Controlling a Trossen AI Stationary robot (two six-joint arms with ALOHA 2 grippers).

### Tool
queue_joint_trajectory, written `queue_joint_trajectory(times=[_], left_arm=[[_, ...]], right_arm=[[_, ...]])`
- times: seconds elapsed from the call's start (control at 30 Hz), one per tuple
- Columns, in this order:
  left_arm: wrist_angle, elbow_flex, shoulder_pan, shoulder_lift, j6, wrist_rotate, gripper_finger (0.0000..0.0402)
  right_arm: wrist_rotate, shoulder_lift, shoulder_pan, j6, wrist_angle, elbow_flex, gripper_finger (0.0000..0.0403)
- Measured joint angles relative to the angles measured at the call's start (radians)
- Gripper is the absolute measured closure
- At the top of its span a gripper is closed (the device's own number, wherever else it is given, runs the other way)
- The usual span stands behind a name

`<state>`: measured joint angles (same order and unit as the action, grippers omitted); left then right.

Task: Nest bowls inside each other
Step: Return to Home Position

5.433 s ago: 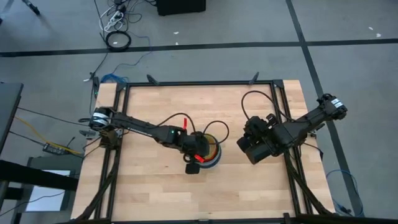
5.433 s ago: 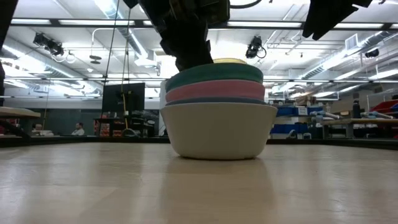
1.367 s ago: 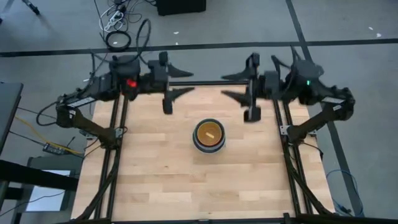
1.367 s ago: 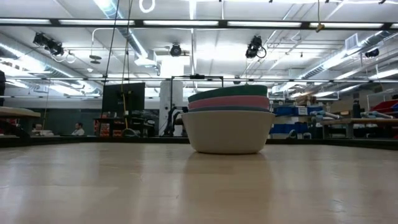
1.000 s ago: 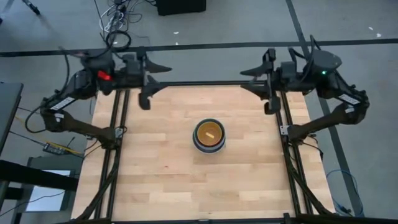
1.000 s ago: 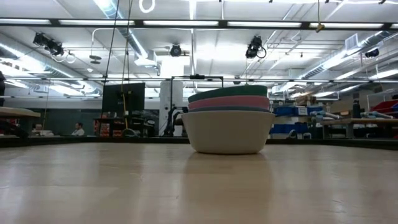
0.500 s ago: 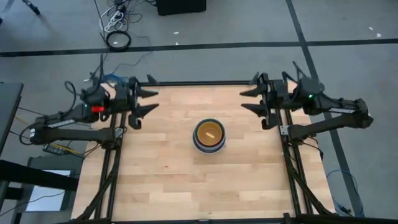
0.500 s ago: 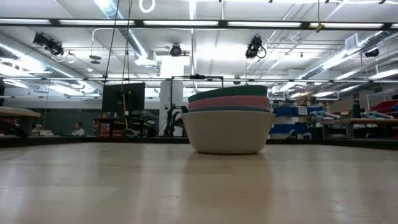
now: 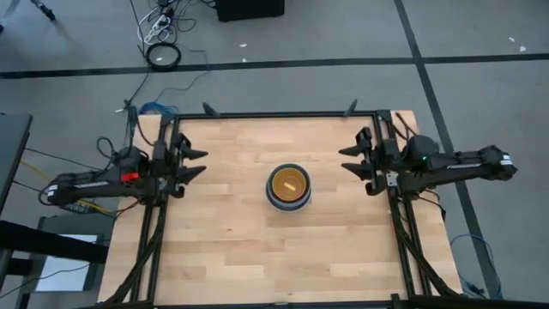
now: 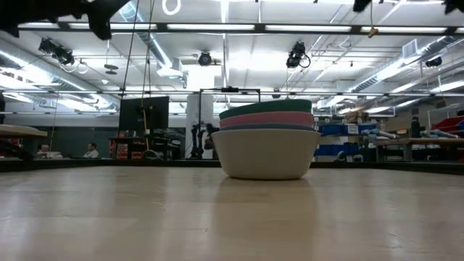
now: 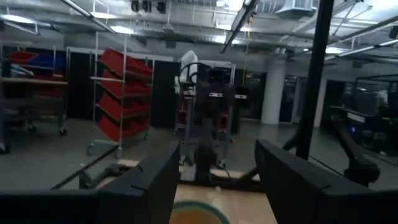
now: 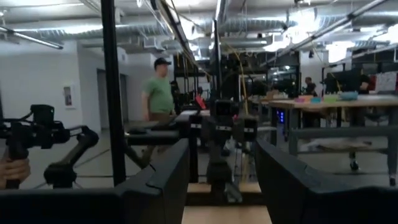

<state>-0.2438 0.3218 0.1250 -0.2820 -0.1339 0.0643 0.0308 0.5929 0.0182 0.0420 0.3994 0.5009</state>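
The bowls stand nested in one stack (image 9: 288, 187) at the middle of the wooden table. From above I see yellow at the centre inside orange. In the low view the stack (image 10: 266, 145) rests on its pale grey-white bottom bowl, with blue, pink and teal rims above. My left gripper (image 9: 200, 163) hangs open at the table's left edge, pointing at the stack from well away. My right gripper (image 9: 345, 160) hangs open at the right edge, facing it likewise. Neither gripper has anything between its fingers (image 11: 155, 180) (image 12: 161, 180).
A black frame (image 9: 274, 114) runs round the table's far, left and right edges. Bare wood (image 9: 240, 249) lies around the stack. Cables (image 9: 161, 34) lie on the floor beyond the far edge. A person (image 12: 158, 93) stands in the room behind the table.
Both arms have risen from lower over the table and folded back to its left and right edges. The left gripper has opened and the right has stayed open, both now pointing toward the middle. The stack of bowls has kept still.
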Motion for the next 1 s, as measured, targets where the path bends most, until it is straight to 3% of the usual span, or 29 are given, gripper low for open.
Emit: queue_joint_trajectory(times=[0.4, 0.63, 0.8, 1.0], left_arm=[[-0.281, -0.311, -0.094, 0.001, 0.023, -0.073, 0.0183], [-0.261, -0.313, -0.156, -0.002, 0.093, -0.163, 0.0183], [-0.202, -0.313, -0.163, -0.007, 0.104, -0.206, 0.0183], [-0.148, -0.314, -0.163, -0.008, 0.157, -0.24, 0.0183]], right_arm=[[-0.038, -0.057, 0.087, -0.012, 0.14, -0.292, 0.0234], [-0.176, -0.059, 0.145, -0.058, 0.342, -0.489, 0.0234], [-0.256, -0.043, 0.186, -0.051, 0.304, -0.492, 0.0234], [-0.259, -0.036, 0.197, -0.123, 0.221, -0.492, 0.0234]])
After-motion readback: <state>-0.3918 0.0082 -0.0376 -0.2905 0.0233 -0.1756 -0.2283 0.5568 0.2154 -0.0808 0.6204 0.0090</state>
